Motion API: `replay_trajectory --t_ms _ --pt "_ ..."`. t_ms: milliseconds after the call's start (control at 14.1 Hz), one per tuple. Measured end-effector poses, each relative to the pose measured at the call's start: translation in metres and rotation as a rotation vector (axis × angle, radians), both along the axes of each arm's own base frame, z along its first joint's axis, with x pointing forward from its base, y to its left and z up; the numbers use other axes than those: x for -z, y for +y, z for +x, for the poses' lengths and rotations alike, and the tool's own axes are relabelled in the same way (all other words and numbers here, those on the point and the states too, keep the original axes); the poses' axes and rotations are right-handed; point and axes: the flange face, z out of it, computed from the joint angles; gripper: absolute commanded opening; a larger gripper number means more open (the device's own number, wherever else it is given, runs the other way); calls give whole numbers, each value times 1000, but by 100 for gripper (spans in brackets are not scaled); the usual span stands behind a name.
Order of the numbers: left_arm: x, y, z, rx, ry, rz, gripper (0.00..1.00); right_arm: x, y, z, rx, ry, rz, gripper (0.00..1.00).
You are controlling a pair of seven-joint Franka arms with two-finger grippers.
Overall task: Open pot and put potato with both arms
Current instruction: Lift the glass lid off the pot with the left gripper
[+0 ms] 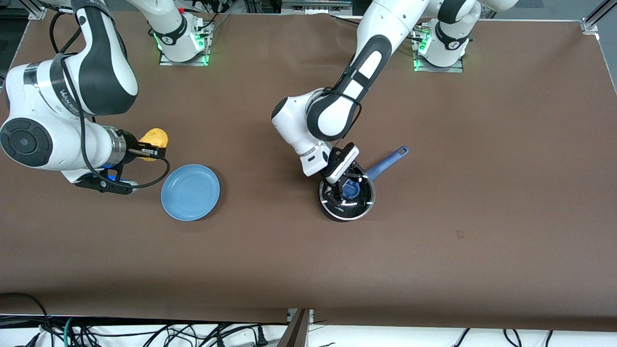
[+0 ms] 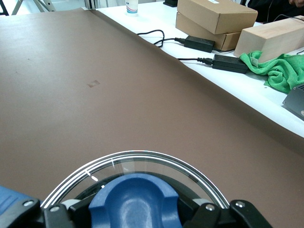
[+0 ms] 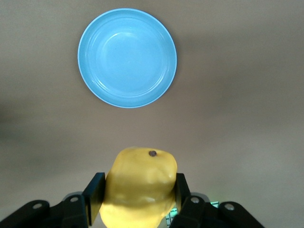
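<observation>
Lid [image 1: 347,195] is held just above pot [image 1: 337,213]; right gripper [image 1: 155,152] clasps potato [image 1: 154,138].

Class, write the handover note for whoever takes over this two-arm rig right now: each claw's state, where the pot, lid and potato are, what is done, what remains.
Left claw: closed on the lid's blue knob, fingers either side of it.
Right claw: shut on the potato, near the blue plate.
Pot: on the table toward the left arm's end, handle pointing toward the bases; glass lid raised off it.
Done: potato grasped, lid lifted.
Left: move the lid aside, put the potato in the pot.
</observation>
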Motion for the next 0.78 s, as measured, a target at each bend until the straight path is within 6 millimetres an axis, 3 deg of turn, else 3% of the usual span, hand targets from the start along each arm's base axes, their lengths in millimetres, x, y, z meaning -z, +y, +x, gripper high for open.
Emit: replay_trajectory --t_ms 355,568,781 --pt "-51 11 7 -15 31 -4 0 0 0 0 0 0 0 65" --pt "-85 36 28 -22 59 -13 0 0 8 -1 -11 -5 3 65" --pt "-124 77 51 -34 115 -12 0 2 22 2 -14 -27 46 65"
